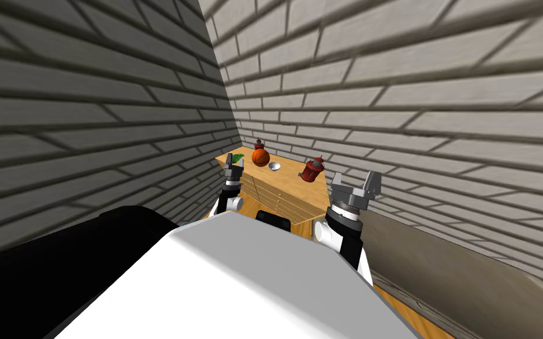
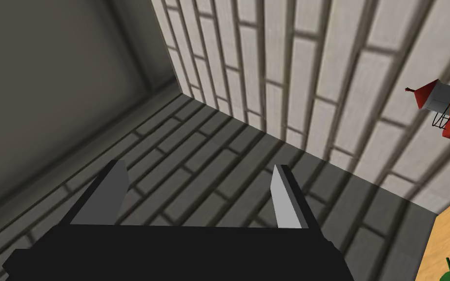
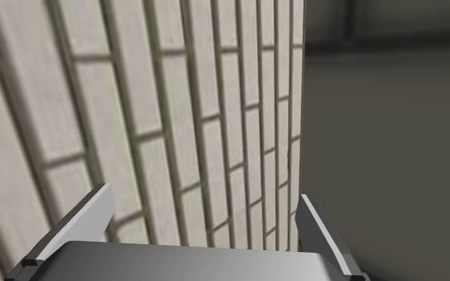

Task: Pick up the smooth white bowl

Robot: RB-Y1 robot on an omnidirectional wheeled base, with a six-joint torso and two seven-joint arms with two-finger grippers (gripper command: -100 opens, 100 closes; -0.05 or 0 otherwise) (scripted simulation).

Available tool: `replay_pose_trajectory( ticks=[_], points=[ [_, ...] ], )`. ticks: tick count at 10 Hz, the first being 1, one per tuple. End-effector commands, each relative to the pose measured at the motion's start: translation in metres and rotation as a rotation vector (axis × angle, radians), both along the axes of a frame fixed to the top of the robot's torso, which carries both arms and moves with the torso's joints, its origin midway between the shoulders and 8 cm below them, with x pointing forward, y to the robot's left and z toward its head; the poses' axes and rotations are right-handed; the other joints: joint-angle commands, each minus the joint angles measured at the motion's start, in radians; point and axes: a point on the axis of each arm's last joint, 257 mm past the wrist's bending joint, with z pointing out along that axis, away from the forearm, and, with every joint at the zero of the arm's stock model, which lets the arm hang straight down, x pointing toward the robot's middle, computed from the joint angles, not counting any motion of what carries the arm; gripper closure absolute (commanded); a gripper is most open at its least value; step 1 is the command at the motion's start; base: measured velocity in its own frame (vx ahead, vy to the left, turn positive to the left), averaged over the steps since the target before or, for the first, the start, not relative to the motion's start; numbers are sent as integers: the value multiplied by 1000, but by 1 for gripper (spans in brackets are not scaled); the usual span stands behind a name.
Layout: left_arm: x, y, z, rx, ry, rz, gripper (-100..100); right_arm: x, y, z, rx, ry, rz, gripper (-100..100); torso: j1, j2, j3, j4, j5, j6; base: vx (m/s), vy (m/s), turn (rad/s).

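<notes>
On the dresser (image 1: 291, 169), the bowl (image 1: 274, 166) sat at 4 o'clock of the orange ball (image 1: 260, 157). The left gripper (image 1: 234, 165) and right gripper (image 1: 356, 183) stood wide open, empty.

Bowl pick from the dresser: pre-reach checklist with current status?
1. Target found: ok. White bowl sits upright on the wooden dresser.
2. Space around it: ok. It stands apart from the basketball and the red hydrant-like object.
3. Left gripper open, empty: ok.
4. Right gripper open, empty: ok.
5. Gripper aimed at bowl: not ok. Both point at the brick wall.
6. Bowl within reach from here: cannot tell.
</notes>
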Motion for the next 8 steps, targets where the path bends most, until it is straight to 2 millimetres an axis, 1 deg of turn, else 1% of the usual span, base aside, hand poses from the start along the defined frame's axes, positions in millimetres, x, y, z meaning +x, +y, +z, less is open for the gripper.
replay_pose_trajectory(
  ticks=[1,3,6,7,8],
  points=[
    [5,-3,-1,23,16,-20,-100,0,0,0,0,0,0,0,0,0,0,0,0,0,-21,13,-42],
    [16,-6,-4,50,47,-50,-100,0,0,0,0,0,0,0,2,2,1,0,0,0,-47,32,-74],
    [40,-7,-7,65,97,-89,-100,0,0,0,0,0,0,0,4,5,3,1,1,0,-82,61,-120],
    [42,-7,-10,62,111,-88,-100,0,0,0,0,0,0,0,5,5,3,1,1,0,-63,52,-48],
    [52,-6,-12,59,136,-98,-100,0,0,0,0,0,0,0,4,4,3,1,1,0,-63,33,-102]
  ],
)
